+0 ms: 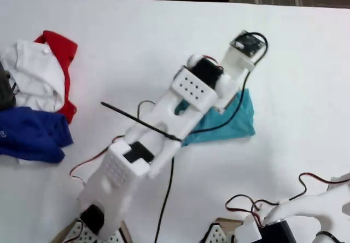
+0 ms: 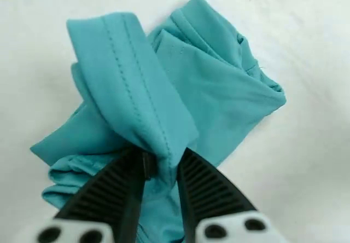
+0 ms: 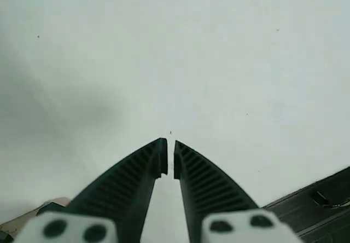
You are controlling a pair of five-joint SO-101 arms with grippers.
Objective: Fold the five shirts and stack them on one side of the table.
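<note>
The left gripper (image 2: 163, 163) pinches a hemmed fold of the teal shirt (image 2: 224, 90), bunched right of the table's (image 1: 136, 29) centre, with the other shirts (image 1: 38, 100) heaped well off to its left, while the right gripper (image 3: 168, 158) hangs pressed together and empty.

Left end effector (image 2: 164, 158) pinched, right (image 3: 169, 144) closed

A teal shirt (image 2: 219, 90), red shirt (image 1: 63, 48), white shirt (image 1: 35, 73), blue shirt (image 1: 30, 133), white table (image 1: 136, 29).

No text, label or number is legible.
</note>
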